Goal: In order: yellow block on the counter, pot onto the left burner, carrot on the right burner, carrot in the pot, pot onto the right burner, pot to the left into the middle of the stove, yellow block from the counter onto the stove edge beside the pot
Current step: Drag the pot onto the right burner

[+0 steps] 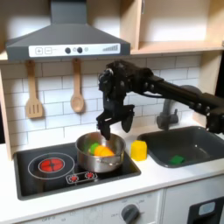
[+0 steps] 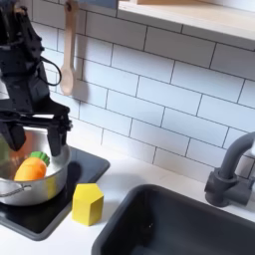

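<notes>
The shiny steel pot (image 1: 98, 152) (image 2: 30, 184) sits on the right part of the black stove (image 1: 44, 175) (image 2: 60, 214) in both exterior views. Inside it lies the orange carrot (image 1: 104, 151) (image 2: 29, 170), green end up. Just above the pot hangs my gripper (image 1: 115, 126) (image 2: 35, 139), open, with nothing between its fingers. The yellow block (image 1: 138, 150) (image 2: 88, 203) stands upright on the off-white counter (image 1: 153, 175) (image 2: 125, 179), right at the stove's edge, between the pot and the sink.
The left burner (image 1: 54, 163) glows red and bare. A grey sink (image 1: 199, 140) (image 2: 189, 224) with a dark faucet (image 1: 166, 114) (image 2: 231, 174) holds a small green piece (image 1: 177, 159). Wooden utensils (image 1: 77, 87) hang on the tiled wall under the hood.
</notes>
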Tool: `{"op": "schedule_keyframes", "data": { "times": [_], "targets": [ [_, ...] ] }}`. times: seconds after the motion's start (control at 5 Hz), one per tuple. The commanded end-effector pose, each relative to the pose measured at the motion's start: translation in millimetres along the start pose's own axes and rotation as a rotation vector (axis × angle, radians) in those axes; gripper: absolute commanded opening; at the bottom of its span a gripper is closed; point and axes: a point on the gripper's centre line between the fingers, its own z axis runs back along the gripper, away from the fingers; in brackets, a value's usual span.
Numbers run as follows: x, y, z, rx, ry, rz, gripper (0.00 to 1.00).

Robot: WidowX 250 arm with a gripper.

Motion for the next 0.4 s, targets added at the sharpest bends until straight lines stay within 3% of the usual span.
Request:
{"op": "schedule_keyframes", "data": {
  "times": [0.0, 0.2],
  "targets": [
    [-11.4, -18.0, -9.0, -0.027, 0.028, -0.068, 1.0],
    [-16.0, -24.3, -18.4, -0.01, 0.043, -0.1, 1.0]
  ]
}}
